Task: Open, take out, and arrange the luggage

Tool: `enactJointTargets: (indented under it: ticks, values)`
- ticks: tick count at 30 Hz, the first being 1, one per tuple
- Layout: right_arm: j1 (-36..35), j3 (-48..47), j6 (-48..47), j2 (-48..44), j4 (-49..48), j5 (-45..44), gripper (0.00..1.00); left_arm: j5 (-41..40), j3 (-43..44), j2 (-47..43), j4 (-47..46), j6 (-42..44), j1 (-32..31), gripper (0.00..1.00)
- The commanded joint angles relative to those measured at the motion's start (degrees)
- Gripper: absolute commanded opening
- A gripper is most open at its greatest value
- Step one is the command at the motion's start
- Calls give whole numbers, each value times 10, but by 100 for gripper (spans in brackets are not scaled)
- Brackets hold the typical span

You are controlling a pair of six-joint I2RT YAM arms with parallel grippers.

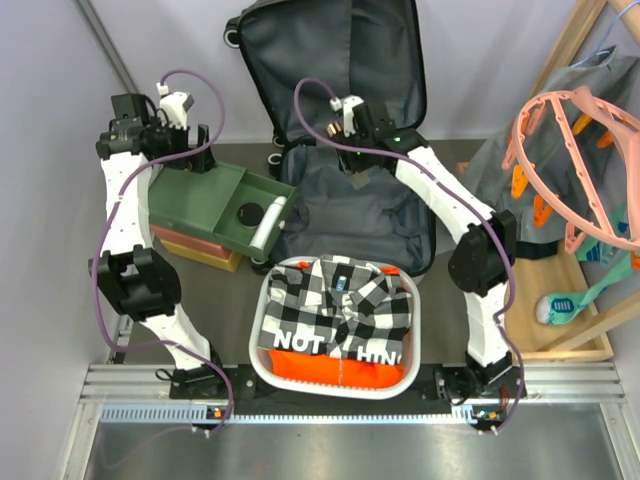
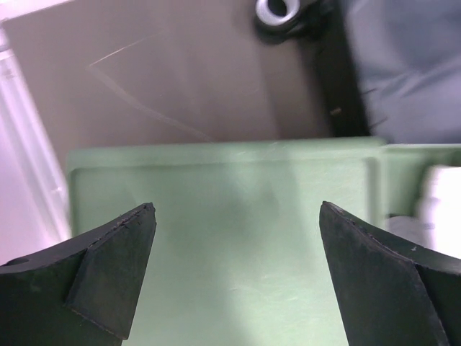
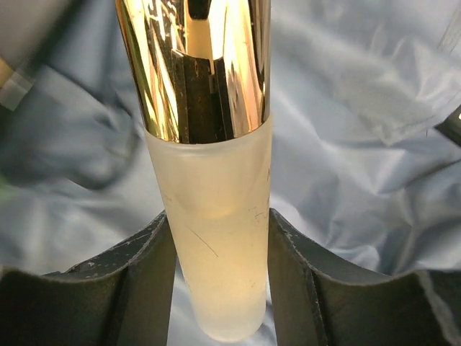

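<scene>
Top view: luggage (image 1: 350, 215) lies open at 12 o'clock, lid upright. Left gripper (image 1: 195, 152) hovers over green tray (image 1: 200, 205) at 9 o'clock. Right gripper (image 1: 360, 165) is over the lining.
Left wrist: jaws spread wide, nothing between.
Right wrist: jaws clamp frosted bottle (image 3: 216, 274), gold cap toward 12.

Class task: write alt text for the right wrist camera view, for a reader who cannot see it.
The right gripper is shut on a frosted, pale bottle with a shiny gold cap, its two black fingers pressing the bottle's sides. Behind it lies the rumpled grey fabric lining of the luggage.
</scene>
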State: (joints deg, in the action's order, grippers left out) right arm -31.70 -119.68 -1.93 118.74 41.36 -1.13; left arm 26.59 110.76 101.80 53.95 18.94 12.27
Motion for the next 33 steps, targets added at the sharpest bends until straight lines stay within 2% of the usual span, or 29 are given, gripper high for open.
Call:
enactJointTargets:
  ticks: [1,5,6,9,13,16,21,23,27,31,33]
  values:
    - [2,-27,115,-87,-138,51,0,108,36,-11,-48,-82,-4,99]
    - [2,-28,213,-106,-220,114,0,247,41,-3,-110,-187,-8,99]
    - [-1,-30,234,-108,-232,132,0,288,41,-2,-133,-254,-8,99]
    - [-16,-49,280,-106,-253,129,0,318,41,-5,-209,-336,-13,99]
    - [-55,-53,332,-105,-270,97,0,311,37,-14,-226,-345,-12,99]
    - [-88,-42,312,-91,-327,110,0,279,32,-20,-193,-315,-11,99]
    - [-135,-76,265,-29,-348,161,0,124,30,-24,-115,-256,34,99]
    - [-144,-79,207,-10,-358,178,0,50,29,-31,-96,-230,59,99]
    - [-158,-94,86,6,-360,216,0,-22,4,-50,-69,-153,98,99]
    - [-158,-73,-51,8,-362,241,0,-67,-48,-76,-73,-107,113,99]
    - [-158,-51,-100,2,-378,298,0,-69,-76,-86,-76,-89,113,99]
